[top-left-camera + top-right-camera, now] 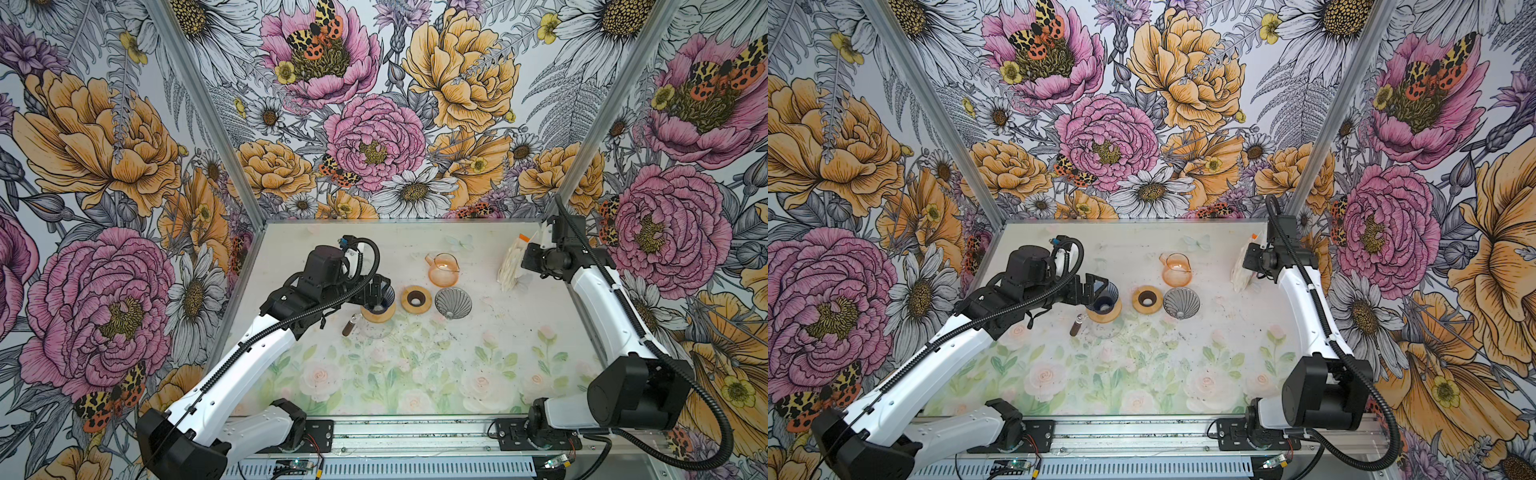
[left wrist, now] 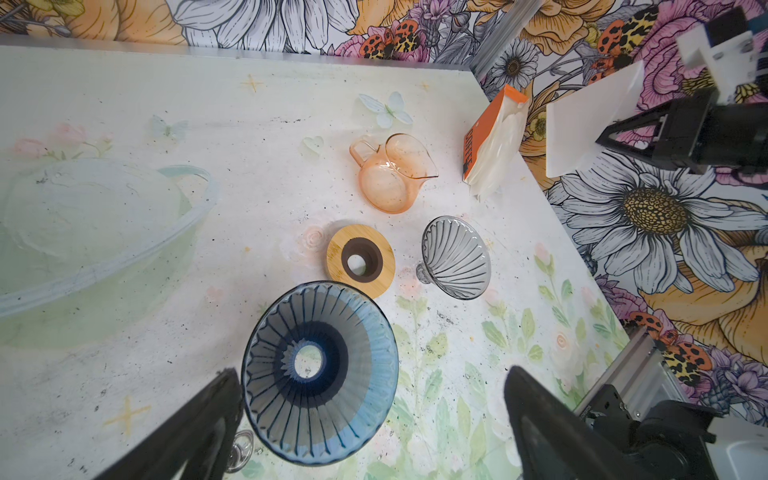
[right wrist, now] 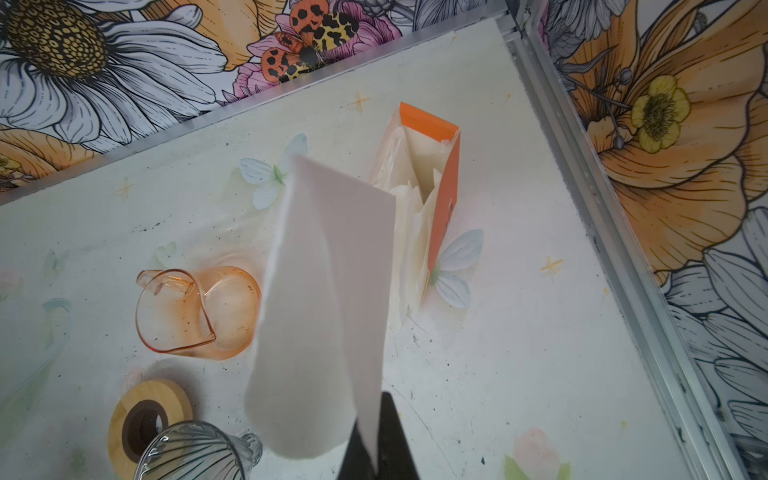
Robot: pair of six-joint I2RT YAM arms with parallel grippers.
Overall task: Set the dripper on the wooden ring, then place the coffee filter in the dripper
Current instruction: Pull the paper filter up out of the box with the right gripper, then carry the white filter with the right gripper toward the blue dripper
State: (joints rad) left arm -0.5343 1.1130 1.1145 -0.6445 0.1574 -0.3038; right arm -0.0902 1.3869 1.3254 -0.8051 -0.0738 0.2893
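My right gripper (image 3: 374,415) is shut on a white coffee filter (image 3: 324,291), which it holds by one edge in the air near the back right of the table. In the left wrist view the same coffee filter (image 2: 590,120) shows flat to the right of the filter pack. A blue ribbed dripper (image 1: 386,297) sits on a wooden collar atop a glass server. My left gripper (image 2: 370,374) is open at its rim, with the blue dripper (image 2: 357,332) between the fingers and close to one of them. A grey ribbed dripper (image 1: 453,302) stands alone further right.
An orange-and-white pack of filters (image 1: 510,270) stands near the right wall, under the right gripper (image 1: 527,254). An orange glass pitcher (image 1: 442,270) stands behind a loose wooden ring (image 1: 405,305). A clear glass vessel (image 2: 104,232) shows blurred in the left wrist view.
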